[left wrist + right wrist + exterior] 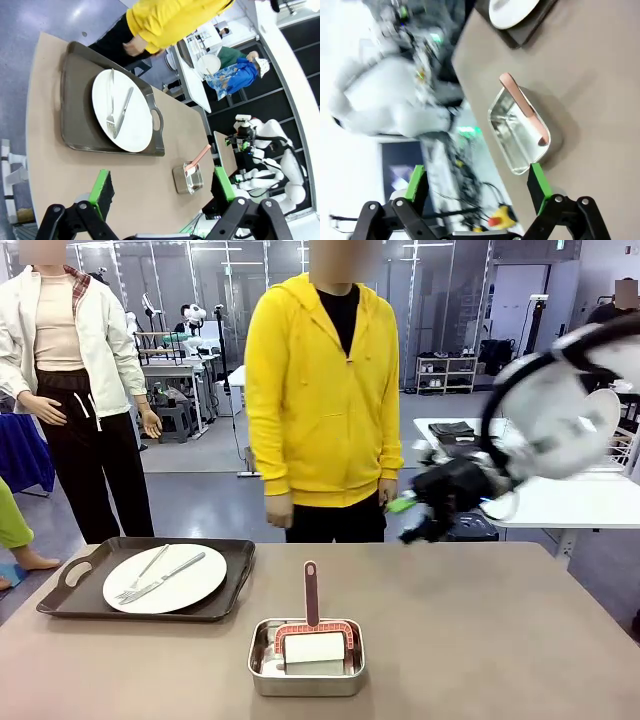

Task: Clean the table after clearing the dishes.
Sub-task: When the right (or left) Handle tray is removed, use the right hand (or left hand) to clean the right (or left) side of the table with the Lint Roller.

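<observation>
**Front view.** Taupe bench (pixel 500 640), matte top. At its left end lies a dark handled tray (pixel 60 595) carrying a round white plate (pixel 190 590), with silver cutlery (pixel 160 575) lying across the plate. Near the middle front stands a small steel pan (pixel 262 670) holding a white roller (pixel 314 648), its reddish handle (pixel 311 592) pointing to the far side. A person in a yellow hoodie (pixel 325 390) stands at the far edge, arms down. The right arm (pixel 560 410) comes in from the right and is badly blurred. The right jaws hang in the air over the bench's far right edge, touching nothing (too smeared here to judge their spread). Behind them is a white-topped table (pixel 580 500).

**Left wrist view.** The left jaws are spread wide, green pads (pixel 101 192) well apart, with nothing between them, high above the bench (pixel 50 165). The tray (pixel 70 100), plate (pixel 135 125) and cutlery (pixel 117 112) lie below, and the pan (pixel 187 177) is farther off.

**Right wrist view.** The right jaws are released, pads (pixel 537 182) wide apart and empty. The pan (pixel 515 130) sits on the bench (pixel 600 75) just past them, with the plate's edge (pixel 510 10) at the top.
</observation>
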{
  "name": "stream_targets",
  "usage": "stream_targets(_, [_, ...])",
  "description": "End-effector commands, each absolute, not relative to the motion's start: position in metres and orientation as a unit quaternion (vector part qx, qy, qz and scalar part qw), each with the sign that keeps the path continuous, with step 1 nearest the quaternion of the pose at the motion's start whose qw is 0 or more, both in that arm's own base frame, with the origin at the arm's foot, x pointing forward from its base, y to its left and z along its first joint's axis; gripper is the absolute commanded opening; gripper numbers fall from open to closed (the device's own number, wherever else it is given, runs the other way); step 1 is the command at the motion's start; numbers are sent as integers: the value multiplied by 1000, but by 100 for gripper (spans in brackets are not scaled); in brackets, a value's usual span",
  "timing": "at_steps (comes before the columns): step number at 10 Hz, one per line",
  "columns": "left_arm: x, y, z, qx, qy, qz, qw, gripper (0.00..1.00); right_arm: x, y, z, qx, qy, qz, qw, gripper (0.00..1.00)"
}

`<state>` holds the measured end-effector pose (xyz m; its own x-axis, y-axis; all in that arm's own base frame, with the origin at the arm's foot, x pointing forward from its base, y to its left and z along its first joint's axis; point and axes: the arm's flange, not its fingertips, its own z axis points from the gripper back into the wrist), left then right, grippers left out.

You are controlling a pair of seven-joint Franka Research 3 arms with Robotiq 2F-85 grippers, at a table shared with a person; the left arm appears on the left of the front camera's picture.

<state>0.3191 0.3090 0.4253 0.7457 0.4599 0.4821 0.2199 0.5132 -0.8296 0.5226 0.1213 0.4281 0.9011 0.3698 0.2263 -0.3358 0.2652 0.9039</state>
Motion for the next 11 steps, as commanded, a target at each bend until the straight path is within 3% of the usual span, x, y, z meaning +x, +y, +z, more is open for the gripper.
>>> stream_targets(1, [316, 310, 427, -491, -352, 71, 794, 100, 497, 45, 419, 624, -47, 107, 773, 100])
stream_targets(3, [316, 310, 427, -491, -352, 71, 794, 100, 466, -35, 423, 607, -102, 34, 787, 100])
stream_targets(8, [316, 310, 427, -491, -352, 71, 794, 100, 317, -201, 421, 557, -239, -169, 777, 100])
stream_targets(10, [316, 310, 427, -491, -352, 71, 794, 100, 306, -214, 428, 525, -271, -206, 780, 100])
stream_targets(11, [316, 310, 427, -491, -352, 71, 794, 100, 311, -223, 415, 565, -250, -163, 769, 100])
